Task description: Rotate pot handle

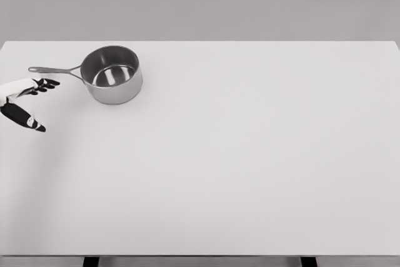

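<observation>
White surface against a grey wall

A broad, pale surface fills nearly the whole view, its far edge running straight across the upper part. Behind that edge stands a plain grey wall. Under the near edge two dark legs show. The light is soft and even.

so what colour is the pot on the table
Silvery grey metal saucepan, long handle; head view, the only one.
</observation>
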You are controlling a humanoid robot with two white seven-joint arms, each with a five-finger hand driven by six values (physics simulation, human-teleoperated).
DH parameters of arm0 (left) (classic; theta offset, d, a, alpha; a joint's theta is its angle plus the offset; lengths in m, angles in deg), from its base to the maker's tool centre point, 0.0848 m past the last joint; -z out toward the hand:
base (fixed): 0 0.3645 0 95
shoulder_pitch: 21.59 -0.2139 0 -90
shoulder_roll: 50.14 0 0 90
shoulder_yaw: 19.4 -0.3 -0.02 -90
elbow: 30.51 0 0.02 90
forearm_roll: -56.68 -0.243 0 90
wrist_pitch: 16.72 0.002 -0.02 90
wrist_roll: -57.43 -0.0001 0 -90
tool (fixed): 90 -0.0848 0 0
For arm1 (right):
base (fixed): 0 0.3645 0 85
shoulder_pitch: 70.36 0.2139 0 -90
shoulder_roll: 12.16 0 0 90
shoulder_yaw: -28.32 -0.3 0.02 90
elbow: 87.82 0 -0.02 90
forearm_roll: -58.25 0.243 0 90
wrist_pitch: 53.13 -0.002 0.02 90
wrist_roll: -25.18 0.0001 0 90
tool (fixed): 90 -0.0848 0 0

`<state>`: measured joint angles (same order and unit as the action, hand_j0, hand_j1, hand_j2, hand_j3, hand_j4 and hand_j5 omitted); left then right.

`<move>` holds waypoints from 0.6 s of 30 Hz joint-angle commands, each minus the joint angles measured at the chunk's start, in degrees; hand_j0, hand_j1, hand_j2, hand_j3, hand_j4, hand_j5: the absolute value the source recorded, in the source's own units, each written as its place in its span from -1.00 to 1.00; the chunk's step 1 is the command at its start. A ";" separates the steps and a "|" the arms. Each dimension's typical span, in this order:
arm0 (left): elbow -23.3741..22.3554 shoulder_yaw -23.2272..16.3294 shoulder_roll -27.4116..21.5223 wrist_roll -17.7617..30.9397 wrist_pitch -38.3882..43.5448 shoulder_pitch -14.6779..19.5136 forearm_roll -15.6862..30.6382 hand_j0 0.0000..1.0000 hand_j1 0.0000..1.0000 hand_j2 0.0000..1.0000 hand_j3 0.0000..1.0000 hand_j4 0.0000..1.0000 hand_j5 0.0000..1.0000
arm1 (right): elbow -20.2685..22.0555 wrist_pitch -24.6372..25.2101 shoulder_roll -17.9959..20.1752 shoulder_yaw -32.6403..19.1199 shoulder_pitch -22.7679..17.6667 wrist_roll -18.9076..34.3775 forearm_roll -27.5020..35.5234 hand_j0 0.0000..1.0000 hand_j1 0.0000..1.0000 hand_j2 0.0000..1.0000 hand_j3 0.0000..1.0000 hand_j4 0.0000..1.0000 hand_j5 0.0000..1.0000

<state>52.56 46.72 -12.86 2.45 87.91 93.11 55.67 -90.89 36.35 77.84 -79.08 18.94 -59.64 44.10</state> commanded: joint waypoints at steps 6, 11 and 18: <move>7.64 1.56 -4.50 -0.02 -6.97 -3.78 7.07 1.00 1.00 1.00 1.00 1.00 1.00 | 0.00 0.00 0.00 0.00 0.00 0.01 0.00 1.00 1.00 1.00 1.00 1.00 1.00; 9.22 9.99 -5.29 -0.02 -15.94 -8.70 9.54 1.00 1.00 1.00 1.00 1.00 1.00 | 0.00 0.00 0.00 0.00 0.00 0.01 0.00 1.00 1.00 1.00 1.00 1.00 1.00; 13.52 28.09 -0.11 -0.02 -41.16 -14.24 17.18 1.00 1.00 1.00 1.00 1.00 1.00 | -0.09 0.00 0.00 0.00 0.00 0.01 0.00 1.00 1.00 1.00 1.00 1.00 1.00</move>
<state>64.52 70.03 -15.18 2.44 54.41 78.87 70.62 -90.91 36.35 77.84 -79.08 18.94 -59.64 44.10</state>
